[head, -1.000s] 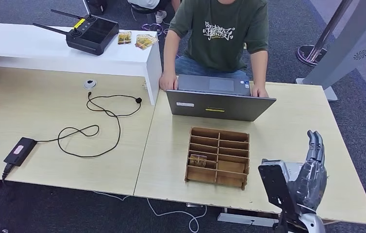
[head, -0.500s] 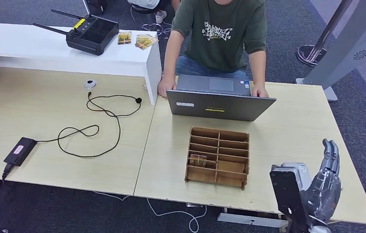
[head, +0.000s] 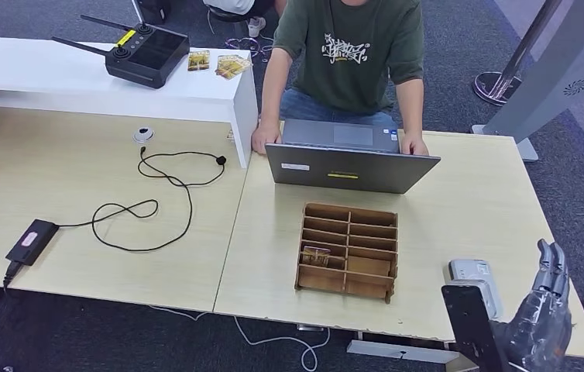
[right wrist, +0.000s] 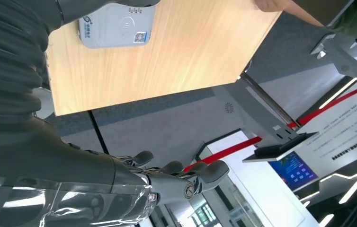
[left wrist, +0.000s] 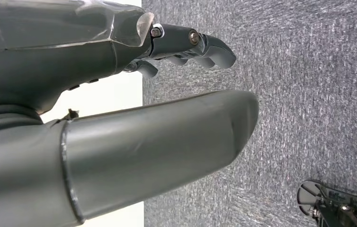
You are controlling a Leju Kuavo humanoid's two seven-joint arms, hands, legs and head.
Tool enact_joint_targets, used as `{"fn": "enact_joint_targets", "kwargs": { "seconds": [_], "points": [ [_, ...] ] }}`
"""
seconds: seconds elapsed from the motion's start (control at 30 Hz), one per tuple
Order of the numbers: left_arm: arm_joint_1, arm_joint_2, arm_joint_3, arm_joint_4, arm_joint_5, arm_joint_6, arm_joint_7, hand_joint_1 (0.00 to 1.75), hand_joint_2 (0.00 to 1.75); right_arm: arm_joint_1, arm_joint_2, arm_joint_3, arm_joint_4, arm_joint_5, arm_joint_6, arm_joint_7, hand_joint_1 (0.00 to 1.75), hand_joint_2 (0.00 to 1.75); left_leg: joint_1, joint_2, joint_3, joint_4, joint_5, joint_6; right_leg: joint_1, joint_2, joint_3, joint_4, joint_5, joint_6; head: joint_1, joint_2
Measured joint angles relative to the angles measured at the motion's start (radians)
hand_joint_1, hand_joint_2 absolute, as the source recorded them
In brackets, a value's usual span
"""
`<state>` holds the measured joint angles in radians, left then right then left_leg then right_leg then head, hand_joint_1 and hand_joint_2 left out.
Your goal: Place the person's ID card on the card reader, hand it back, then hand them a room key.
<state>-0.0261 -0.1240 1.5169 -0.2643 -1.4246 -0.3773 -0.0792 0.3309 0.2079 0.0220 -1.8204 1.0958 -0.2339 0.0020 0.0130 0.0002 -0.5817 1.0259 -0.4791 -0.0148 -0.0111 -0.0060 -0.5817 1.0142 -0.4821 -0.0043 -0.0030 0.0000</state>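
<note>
While the right hand [head: 541,310] hung over the middle of the tabletop's near right corner a second ago, it now sits lower and further right, at the tabletop [head: 475,201] edge, fingers straight and apart, holding nothing. Its withdrawal has uncovered the card reader [head: 475,273], a pale grey box lying flat on the tabletop just beside the hand; the right wrist view shows it [right wrist: 116,24] with no card on its top face. No ID card can be made out in these pictures.

Left hand [left wrist: 120,94]: fingers loosely extended over grey carpet, empty.

Wooden tray [head: 348,250], divided into compartments, stands unmoved between the laptop [head: 351,159] and the near edge. One compartment in its left column, second row from the front, holds a small card [head: 316,255]; contents of the others cannot be made out.

Person [head: 347,54] in a green shirt stands behind the laptop, both hands on its far corners, much as before.

Left tabletop: black power adapter [head: 32,241] with looped cable [head: 149,203]. White counter beyond: black remote controller [head: 146,53].
</note>
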Motion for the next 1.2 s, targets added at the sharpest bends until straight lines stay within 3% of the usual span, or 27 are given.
{"fn": "enact_joint_targets", "kwargs": {
  "seconds": [0.13, 0.3, 0.4, 0.7, 0.8, 0.9, 0.97, 1.07, 1.2],
  "points": [
    [0.000, -0.007, 0.007, -0.010, -0.001, -0.003, 0.000, 0.00, 0.00, 0.018, 0.012, -0.025, -0.004, -0.027, 0.026, -0.051, 0.00, 1.75, 0.000, 0.000, 0.000, 0.000, 0.000, 0.000, 0.000, 0.000, 0.000, 0.000, 0.000, 0.000, 0.000, 0.000],
    [0.000, -0.008, 0.009, -0.013, -0.008, -0.005, -0.011, 0.00, 0.00, 0.026, 0.010, -0.013, -0.003, 0.293, -0.003, -0.005, 0.00, 1.75, 0.000, 0.000, 0.000, 0.000, 0.000, 0.000, 0.000, 0.000, 0.000, 0.000, 0.000, 0.000, 0.000, 0.000],
    [0.000, -0.008, 0.009, -0.013, -0.010, -0.006, -0.013, 0.00, 0.00, 0.026, 0.000, 0.006, 0.000, 0.383, -0.004, 0.028, 0.00, 1.75, 0.000, 0.000, 0.000, 0.000, 0.000, 0.000, 0.000, 0.000, 0.000, 0.000, 0.000, 0.000, 0.000, 0.000],
    [0.000, -0.007, 0.014, -0.013, -0.015, -0.006, -0.015, 0.00, 0.00, 0.018, -0.037, 0.071, 0.025, 0.442, -0.002, 0.099, 0.00, 1.75, 0.000, 0.000, 0.000, 0.000, 0.000, 0.000, 0.000, 0.000, 0.000, 0.000, 0.000, 0.000, 0.000, 0.000],
    [0.000, -0.007, 0.019, -0.013, -0.018, -0.006, -0.015, 0.00, 0.00, -0.006, -0.088, 0.115, 0.034, 0.443, 0.026, 0.223, 0.00, 1.75, 0.000, 0.000, 0.000, 0.000, 0.000, 0.000, 0.000, 0.000, 0.000, 0.000, 0.000, 0.000, 0.000, 0.000],
    [-0.001, -0.006, 0.020, -0.013, -0.021, -0.007, -0.015, 0.00, 0.00, -0.055, -0.201, 0.231, 0.041, 0.443, 0.087, 0.479, 0.00, 1.75, 0.000, 0.000, 0.000, 0.000, 0.000, 0.000, 0.000, 0.000, 0.001, 0.000, 0.000, 0.000, 0.000, 0.000],
    [-0.003, -0.005, 0.021, -0.013, -0.021, -0.007, -0.015, 0.00, 0.00, -0.085, -0.267, 0.321, 0.049, 0.444, 0.112, 0.564, 0.00, 1.75, 0.000, 0.000, 0.000, 0.000, 0.000, 0.000, -0.001, 0.000, 0.001, 0.000, 0.000, 0.000, 0.000, 0.000],
    [-0.004, -0.003, 0.022, -0.013, -0.016, -0.008, -0.015, 0.00, 0.00, -0.106, -0.315, 0.401, 0.062, 0.443, 0.113, 0.546, 0.00, 1.75, 0.000, -0.001, 0.001, 0.000, 0.000, 0.000, 0.000, -0.001, 0.001, 0.000, 0.000, 0.000, 0.000, 0.000],
    [-0.005, -0.002, 0.023, -0.013, -0.011, -0.008, -0.013, 0.00, 0.00, -0.103, -0.321, 0.415, 0.071, 0.444, 0.103, 0.454, 0.00, 1.75, 0.000, -0.001, 0.001, 0.000, 0.000, 0.000, 0.000, 0.000, 0.001, 0.000, 0.000, 0.000, 0.000, 0.000]
  ]
}}
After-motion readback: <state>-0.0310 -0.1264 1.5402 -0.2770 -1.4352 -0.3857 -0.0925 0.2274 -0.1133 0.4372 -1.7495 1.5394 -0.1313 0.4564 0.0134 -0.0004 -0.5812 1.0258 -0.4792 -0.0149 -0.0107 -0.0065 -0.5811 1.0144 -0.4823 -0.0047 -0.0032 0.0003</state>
